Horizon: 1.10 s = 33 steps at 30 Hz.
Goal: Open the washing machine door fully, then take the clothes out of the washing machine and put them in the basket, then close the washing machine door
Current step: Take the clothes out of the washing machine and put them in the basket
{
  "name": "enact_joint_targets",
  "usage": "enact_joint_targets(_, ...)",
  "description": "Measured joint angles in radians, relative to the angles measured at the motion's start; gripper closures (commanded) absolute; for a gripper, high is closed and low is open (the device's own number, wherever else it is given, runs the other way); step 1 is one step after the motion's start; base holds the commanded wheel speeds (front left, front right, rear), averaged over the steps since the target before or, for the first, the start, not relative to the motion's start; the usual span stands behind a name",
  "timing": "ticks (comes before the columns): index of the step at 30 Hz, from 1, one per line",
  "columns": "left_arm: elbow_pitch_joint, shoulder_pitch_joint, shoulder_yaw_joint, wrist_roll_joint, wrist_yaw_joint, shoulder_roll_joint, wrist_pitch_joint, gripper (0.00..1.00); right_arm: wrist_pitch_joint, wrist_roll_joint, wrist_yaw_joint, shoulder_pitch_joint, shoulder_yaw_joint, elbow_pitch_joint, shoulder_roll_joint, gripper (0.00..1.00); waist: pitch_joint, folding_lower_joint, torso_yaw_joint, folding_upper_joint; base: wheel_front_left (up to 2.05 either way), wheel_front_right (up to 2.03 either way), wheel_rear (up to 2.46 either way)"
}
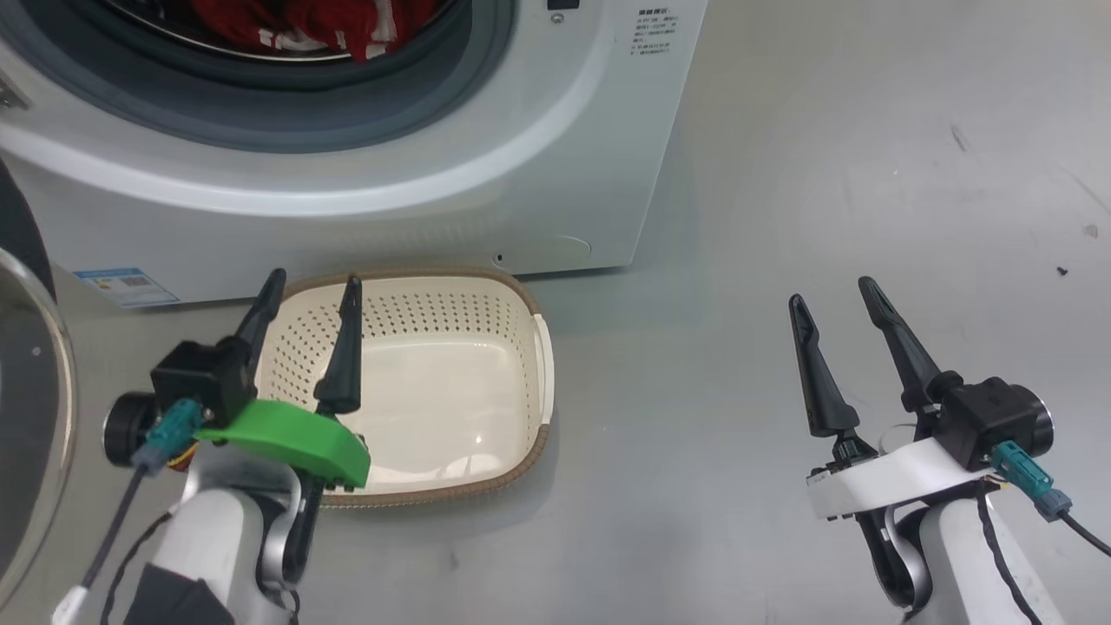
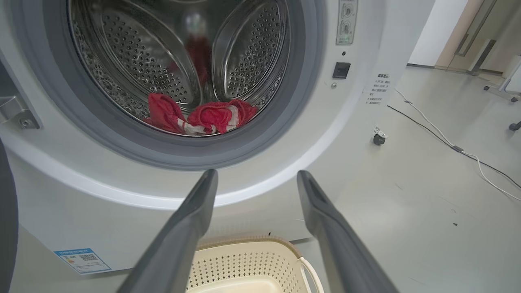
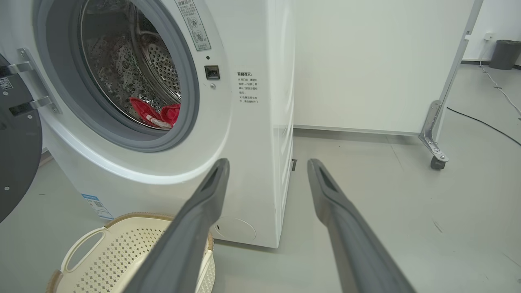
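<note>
Head view: the left gripper point(image 1: 313, 279) hangs over the far left corner of the basket point(image 1: 521, 299), fingers spread with nothing between them. The right gripper point(image 1: 832, 291) is likewise spread and bare, over bare floor well to the right of the basket. The clothes point(image 1: 304, 26) lie in the mouth of the washer point(image 1: 521, 174), ahead of the left fingers and higher up; from the right gripper they are ahead and far across to the left. The door point(image 1: 26, 417) stands swung out just left of the left arm.

Left wrist view: the left gripper point(image 2: 257, 173) points at the washer's front just below the opening. The clothes point(image 2: 203, 116) sit at the bottom front of the drum point(image 2: 142, 61), above the fingertips and slightly left. The heap's long axis runs side to side, across the fingers. The basket point(image 2: 244, 260) lies below the fingers.

Right wrist view: the right gripper point(image 3: 268, 161) aims at the washer's right front corner. The clothes point(image 3: 152, 114) are up and left of it, and the basket point(image 3: 122, 252) is down and left. The door point(image 3: 16, 154) hangs wide on its hinge at the far left.

The left arm looks the nearer one: a reach forward and up into the drum should meet the heap.
</note>
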<state>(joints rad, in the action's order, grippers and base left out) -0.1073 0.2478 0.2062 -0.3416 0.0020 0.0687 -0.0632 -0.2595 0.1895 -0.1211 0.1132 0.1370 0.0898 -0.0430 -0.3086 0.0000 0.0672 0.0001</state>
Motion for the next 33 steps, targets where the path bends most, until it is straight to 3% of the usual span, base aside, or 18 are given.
enact_joint_targets(9,-0.101,0.222,-0.058,-0.062,-0.020,0.023,0.136,0.00,0.000,0.041,0.000,0.068,0.042,-0.028,-0.001,0.00,-0.123,0.0000,0.037,0.0000,0.00,0.00,0.00)
enact_joint_targets(22,-0.206,0.521,-0.121,-0.095,-0.043,0.145,0.343,0.00,0.000,0.141,0.000,0.138,0.100,-0.035,-0.002,0.00,-0.256,0.0000,0.144,0.0000,0.00,0.00,0.00)
enact_joint_targets(33,-0.242,0.736,-0.146,-0.107,-0.051,0.216,0.465,0.00,0.000,0.215,0.011,0.173,0.162,-0.044,-0.002,0.00,-0.334,0.0001,0.247,0.0000,0.00,0.00,0.00)
